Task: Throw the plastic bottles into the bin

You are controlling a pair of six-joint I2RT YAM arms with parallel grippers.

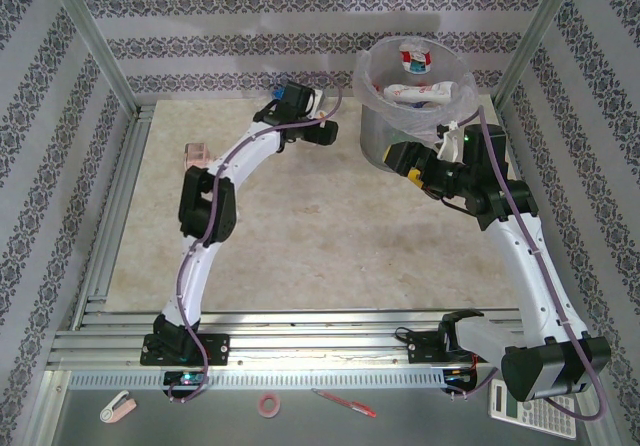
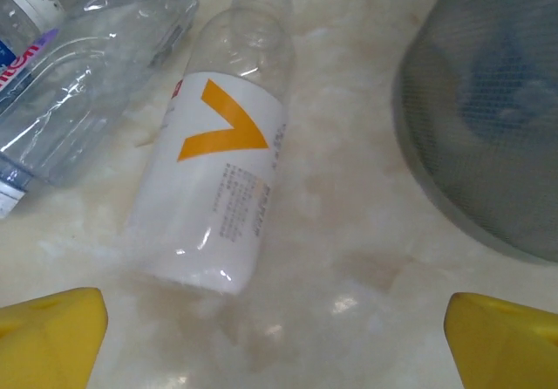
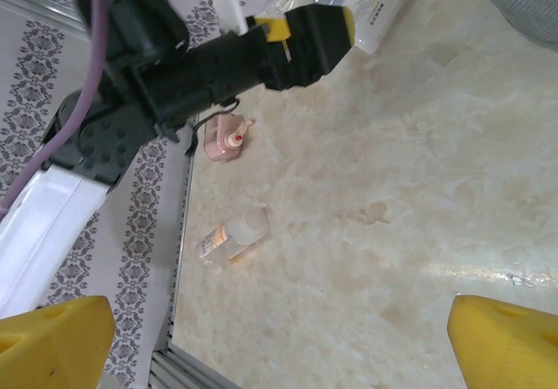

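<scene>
From above, I see the pink box (image 1: 197,153) at the left of the table (image 1: 300,256). The bin (image 1: 383,131) stands upper right of centre, with bottles (image 1: 415,59) lying inside it.

On my left wrist camera, a clear bottle (image 2: 87,75) sits in the upper left corner. The white-labelled bottle (image 2: 222,180) with an orange V lies on its side just left of centre, and the bin's grey wall takes the right edge. My left gripper (image 2: 277,341) is spread wide, fingertips at the two lower corners, gripping nothing.

On the right wrist camera, a small bottle (image 3: 231,236) lies left of centre, below the pink box. My right gripper (image 3: 279,345) is likewise wide apart and empty.
</scene>
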